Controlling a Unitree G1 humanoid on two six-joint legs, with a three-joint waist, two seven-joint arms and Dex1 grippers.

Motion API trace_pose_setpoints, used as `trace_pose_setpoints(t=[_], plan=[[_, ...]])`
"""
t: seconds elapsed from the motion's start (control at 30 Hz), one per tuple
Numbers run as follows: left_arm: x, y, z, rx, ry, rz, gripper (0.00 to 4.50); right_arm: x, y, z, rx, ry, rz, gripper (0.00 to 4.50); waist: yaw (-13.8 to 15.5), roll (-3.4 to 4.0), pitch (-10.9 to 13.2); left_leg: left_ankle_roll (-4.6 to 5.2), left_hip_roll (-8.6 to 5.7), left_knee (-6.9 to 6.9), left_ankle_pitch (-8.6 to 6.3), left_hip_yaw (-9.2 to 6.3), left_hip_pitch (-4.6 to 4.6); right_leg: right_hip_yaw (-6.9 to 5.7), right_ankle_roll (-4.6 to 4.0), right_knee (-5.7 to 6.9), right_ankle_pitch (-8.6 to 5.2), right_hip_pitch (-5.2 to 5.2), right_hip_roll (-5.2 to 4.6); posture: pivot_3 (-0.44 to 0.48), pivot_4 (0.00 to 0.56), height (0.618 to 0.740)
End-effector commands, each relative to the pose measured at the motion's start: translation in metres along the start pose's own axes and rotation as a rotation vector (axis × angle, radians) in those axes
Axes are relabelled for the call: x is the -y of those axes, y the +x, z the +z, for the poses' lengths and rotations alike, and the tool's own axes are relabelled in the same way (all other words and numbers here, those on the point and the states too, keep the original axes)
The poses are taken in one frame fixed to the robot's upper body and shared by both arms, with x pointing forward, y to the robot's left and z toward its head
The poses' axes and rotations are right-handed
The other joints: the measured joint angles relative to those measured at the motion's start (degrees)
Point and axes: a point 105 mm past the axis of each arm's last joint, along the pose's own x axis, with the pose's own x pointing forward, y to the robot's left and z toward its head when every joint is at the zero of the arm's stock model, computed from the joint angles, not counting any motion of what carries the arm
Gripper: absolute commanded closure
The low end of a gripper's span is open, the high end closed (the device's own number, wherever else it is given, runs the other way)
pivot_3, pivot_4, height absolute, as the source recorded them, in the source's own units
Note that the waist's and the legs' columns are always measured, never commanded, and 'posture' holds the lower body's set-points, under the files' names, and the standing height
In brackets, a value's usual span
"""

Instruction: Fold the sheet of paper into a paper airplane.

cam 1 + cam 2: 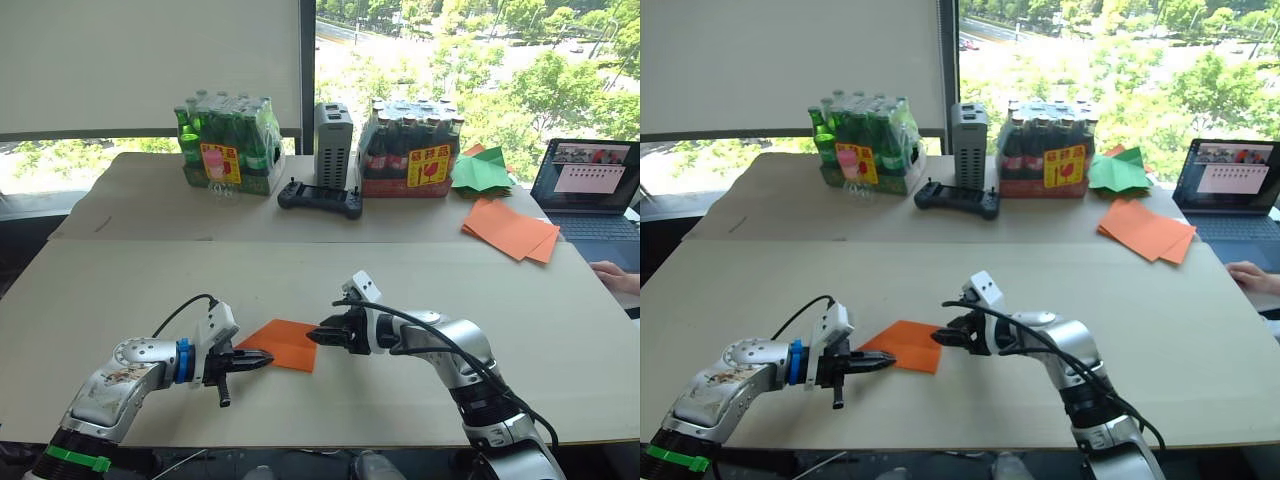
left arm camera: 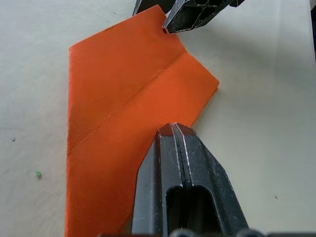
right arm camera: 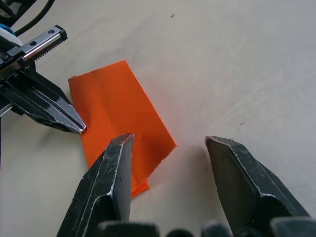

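Your left gripper [image 1: 262, 358] has its jaws together, tip on the folded orange paper [image 1: 284, 342] lying on the table [image 1: 560, 330]. Your right gripper [image 3: 170, 143] hovers at the paper's other edge, jaws apart

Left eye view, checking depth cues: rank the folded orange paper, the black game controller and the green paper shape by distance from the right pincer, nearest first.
1. Folded orange paper, on the near table just left of the right pincer.
2. Black game controller, far table, middle.
3. Green paper shape, far table, right end.

1. The yellow-and-red label [image 1: 427, 168] on the shrink-wrapped pack of dark bottles [image 1: 410, 150] bears red characters I cannot read.
2. The same goes for the yellow label [image 1: 214, 161] on the pack of green bottles [image 1: 228, 142].
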Motion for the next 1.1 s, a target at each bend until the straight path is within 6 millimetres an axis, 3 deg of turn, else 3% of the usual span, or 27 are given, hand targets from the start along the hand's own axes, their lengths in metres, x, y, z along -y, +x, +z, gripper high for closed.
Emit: trace_pose_setpoints(t=[0.03,0.2,0.33,0.47,0.7,0.93,1.1], plan=[[0.001,-0.002,0.008,0.021,0.037,0.004,4.5,-0.009,0.001,0.008,0.033,-0.032,0.044,1.92,0.0,0.0,0.0,0.0,0.0,0.0,0.0,0.0,0.0,0.0,0.0,0.0,0.0,0.0,0.0,0.0,0.15,0.733],[0.0,-0.003,0.008,0.02,0.039,0.007,4.5,-0.01,0.004,0.004,0.035,-0.046,0.047,1.92,0.0,0.0,0.0,0.0,0.0,0.0,0.0,0.0,0.0,0.0,0.0,0.0,0.0,0.0,0.0,0.0,0.15,0.733],[0.0,-0.003,0.007,0.017,0.04,0.008,4.5,-0.01,0.006,0.003,0.043,-0.047,0.041,3.04,0.0,0.0,0.0,0.0,0.0,0.0,0.0,0.0,0.0,0.0,0.0,0.0,0.0,0.0,0.0,0.0,0.15,0.733],[0.0,-0.004,0.006,0.013,0.043,0.006,4.5,-0.006,0.006,0.001,0.042,-0.058,0.013,4.48,0.0,0.0,0.0,0.0,0.0,0.0,0.0,0.0,0.0,0.0,0.0,0.0,0.0,0.0,0.0,0.0,0.15,0.733],[-0.001,-0.004,0.008,0.013,0.048,0.006,4.5,-0.012,0.006,0.004,0.085,-0.119,0.027,4.48,0.0,0.0,0.0,0.0,0.0,0.0,0.0,0.0,0.0,0.0,0.0,0.0,0.0,0.0,0.0,0.0,0.15,0.733],[-0.006,-0.009,0.007,-0.003,0.048,0.017,4.5,-0.04,-0.005,0.023,0.287,-0.487,0.02,4.48,0.0,0.0,0.0,0.0,0.0,-0.02,0.0,0.0,0.0,-0.01,0.01,-0.01,-0.01,-0.01,0.0,0.0,0.15,0.733],[-0.006,-0.012,0.008,-0.021,0.058,0.007,4.5,-0.041,-0.004,0.003,0.273,-0.816,-0.047,4.48,0.0,0.0,0.0,0.0,0.0,-0.01,0.0,0.04,0.0,-0.01,0.02,-0.02,-0.01,-0.01,0.0,0.0,0.15,0.733]])
